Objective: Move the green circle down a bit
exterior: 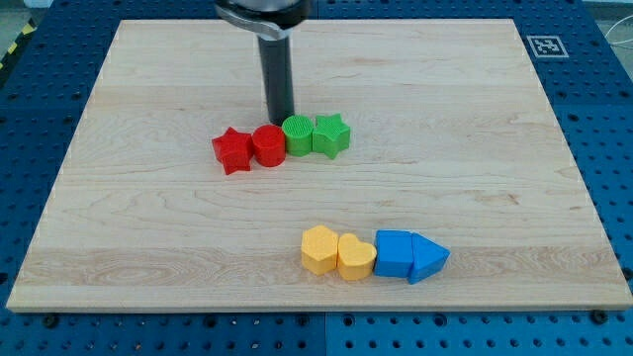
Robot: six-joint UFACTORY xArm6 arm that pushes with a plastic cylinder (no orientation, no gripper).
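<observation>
The green circle (298,134) sits near the middle of the wooden board (148,218), in a row of blocks. A red circle (267,145) touches it on the view's left and a green star (331,135) on the view's right. A red star (232,150) ends the row at the left. My tip (281,122) is just above the row, at the upper left edge of the green circle, close to the gap between it and the red circle.
A second row lies lower right: a yellow hexagon (319,248), a yellow heart (356,257), a blue cube (394,254) and a blue triangle (427,259). A fiducial tag (544,45) marks the board's top right corner.
</observation>
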